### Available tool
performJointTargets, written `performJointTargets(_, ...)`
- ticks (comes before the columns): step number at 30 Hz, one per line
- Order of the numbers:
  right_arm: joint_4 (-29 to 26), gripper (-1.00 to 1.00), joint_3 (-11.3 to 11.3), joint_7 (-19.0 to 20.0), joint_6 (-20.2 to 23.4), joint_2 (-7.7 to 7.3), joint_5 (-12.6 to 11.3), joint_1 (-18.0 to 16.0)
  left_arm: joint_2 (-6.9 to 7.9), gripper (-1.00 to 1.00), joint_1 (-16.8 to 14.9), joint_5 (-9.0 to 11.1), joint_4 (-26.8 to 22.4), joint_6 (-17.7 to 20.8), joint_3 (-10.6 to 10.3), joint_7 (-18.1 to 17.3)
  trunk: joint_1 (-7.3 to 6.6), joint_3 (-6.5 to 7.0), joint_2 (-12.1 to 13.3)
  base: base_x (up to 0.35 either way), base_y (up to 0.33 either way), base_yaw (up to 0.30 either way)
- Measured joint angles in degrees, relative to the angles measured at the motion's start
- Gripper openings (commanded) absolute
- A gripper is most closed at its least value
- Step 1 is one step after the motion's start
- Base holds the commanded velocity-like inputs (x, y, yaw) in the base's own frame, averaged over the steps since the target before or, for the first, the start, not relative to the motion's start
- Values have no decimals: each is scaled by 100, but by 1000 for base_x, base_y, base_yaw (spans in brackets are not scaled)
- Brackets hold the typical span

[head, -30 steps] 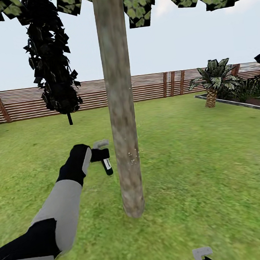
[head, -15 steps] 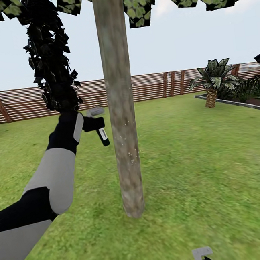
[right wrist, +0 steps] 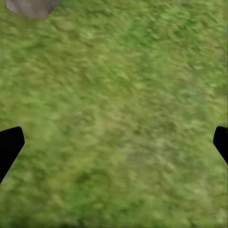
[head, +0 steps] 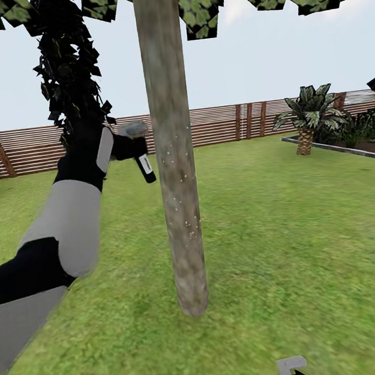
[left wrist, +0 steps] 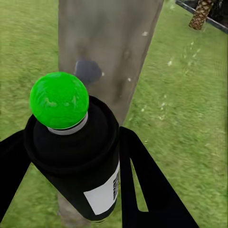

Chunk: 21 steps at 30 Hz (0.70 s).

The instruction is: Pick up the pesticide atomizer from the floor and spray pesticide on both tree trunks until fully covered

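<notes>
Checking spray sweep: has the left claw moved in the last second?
Yes. The left claw, shut on the atomizer, rose alongside the trunk, from over the lawn up to fence height.

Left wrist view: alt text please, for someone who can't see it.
A black spray bottle with a bright green ball on its near end sits clamped between the left gripper's black jaws, aimed at a grey-brown tree trunk close ahead. White specks dot the trunk and the air over the lawn beside it.

Head, left wrist: tree trunk close.
</notes>
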Motion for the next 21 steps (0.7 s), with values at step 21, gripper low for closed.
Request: performJointTargets(21, 2, 100, 0, 0, 0, 0, 0, 0, -5, -100, -1694, -12, 861, 8, -4, 13, 0, -1, 0, 0, 0, 0)
